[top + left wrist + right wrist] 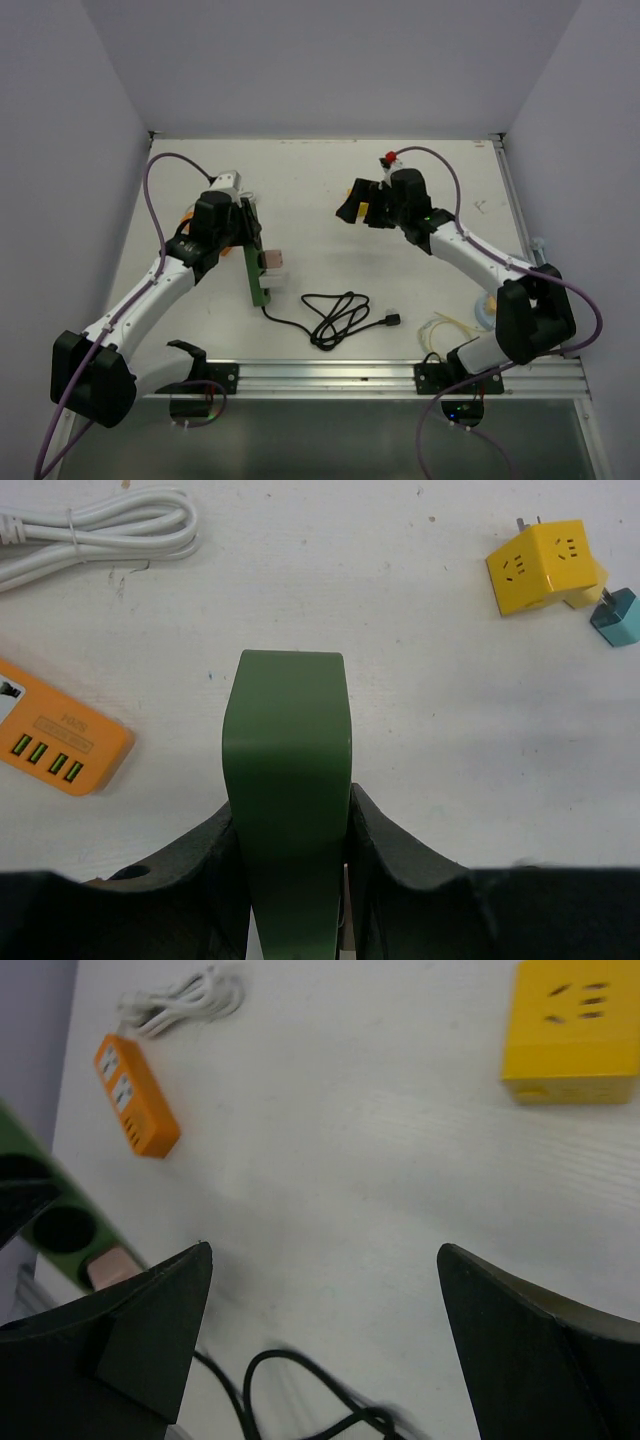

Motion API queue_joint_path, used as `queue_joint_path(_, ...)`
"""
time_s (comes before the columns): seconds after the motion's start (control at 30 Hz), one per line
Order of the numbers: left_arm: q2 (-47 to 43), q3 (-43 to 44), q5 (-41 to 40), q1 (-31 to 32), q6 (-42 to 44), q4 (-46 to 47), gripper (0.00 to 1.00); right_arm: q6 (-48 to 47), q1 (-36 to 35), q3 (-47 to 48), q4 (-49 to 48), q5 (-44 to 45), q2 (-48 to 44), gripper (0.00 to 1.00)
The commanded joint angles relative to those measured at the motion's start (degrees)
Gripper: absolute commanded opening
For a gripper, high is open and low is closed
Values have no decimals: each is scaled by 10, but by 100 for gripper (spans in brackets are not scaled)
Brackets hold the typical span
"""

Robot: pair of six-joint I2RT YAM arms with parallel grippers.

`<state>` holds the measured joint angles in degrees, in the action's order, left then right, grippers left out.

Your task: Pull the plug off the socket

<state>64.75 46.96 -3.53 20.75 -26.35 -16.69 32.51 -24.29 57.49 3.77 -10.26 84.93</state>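
"Green power strip, who has it?"
"Left gripper, clamped around it, left of centre. Right gripper gapes wide, grasping nothing. Black plug lies on the table near the front, well apart."

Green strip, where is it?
The green strip is held left of middle above the table in the top view, gripped by the left end effector, coiled black cord just to its right.
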Motion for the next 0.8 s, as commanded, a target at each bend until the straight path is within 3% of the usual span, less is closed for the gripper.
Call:
queue_joint_path(0.0, -15, 13, 27, 3, -8, 65, 0, -18, -56, 30, -23, -77, -17, 99)
queue_joint_path(0.33, -24, 14, 31, 3, -18, 60, 0, -17, -198, 80, -57, -78, 48, 95)
queue_joint_path(0.77, -45, 2, 33, 3, -39, 64, 0, -31, -255, 145, -54, -100, 148, 77)
